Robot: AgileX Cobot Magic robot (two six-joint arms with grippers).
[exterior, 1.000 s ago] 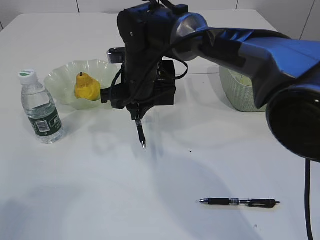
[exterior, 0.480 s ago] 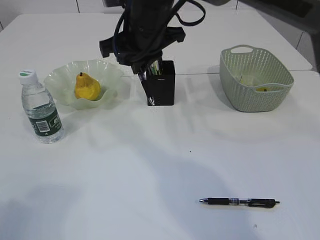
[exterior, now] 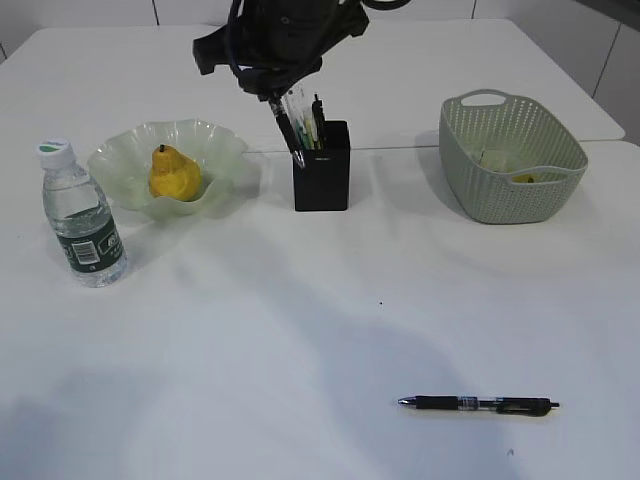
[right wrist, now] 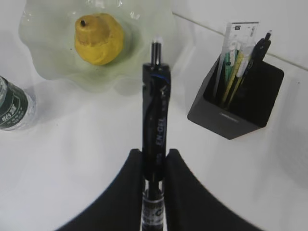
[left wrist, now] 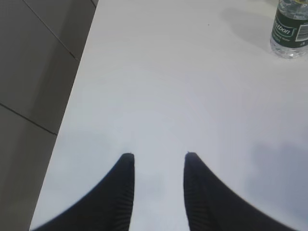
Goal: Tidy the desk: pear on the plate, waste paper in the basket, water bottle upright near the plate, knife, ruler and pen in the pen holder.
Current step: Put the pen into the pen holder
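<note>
My right gripper [exterior: 278, 92] [right wrist: 154, 154] is shut on a black pen [exterior: 292, 130] [right wrist: 155, 110], which hangs tip-down and slanted just above the left rim of the black pen holder [exterior: 322, 180] [right wrist: 236, 110]. A white ruler [right wrist: 238, 33] and other sticks stand in the holder; I cannot pick out the knife among them. A second black pen [exterior: 478, 404] lies on the table at the front right. The yellow pear [exterior: 173, 172] sits on the pale green plate [exterior: 120, 150]. The water bottle [exterior: 82, 215] stands upright left of the plate. Waste paper [exterior: 492, 158] lies in the basket [exterior: 510, 200]. My left gripper [left wrist: 158, 156] is open and holds nothing.
The left gripper hovers over bare white table beside the table's left edge [left wrist: 79, 82], with grey floor beyond it. The bottle [left wrist: 291, 29] shows at that view's top right. The right arm's dark body [exterior: 280, 30] hangs above the holder.
The right arm has risen and drawn back from in front of the holder, carrying the pen from above the open table up to the holder's left rim.
</note>
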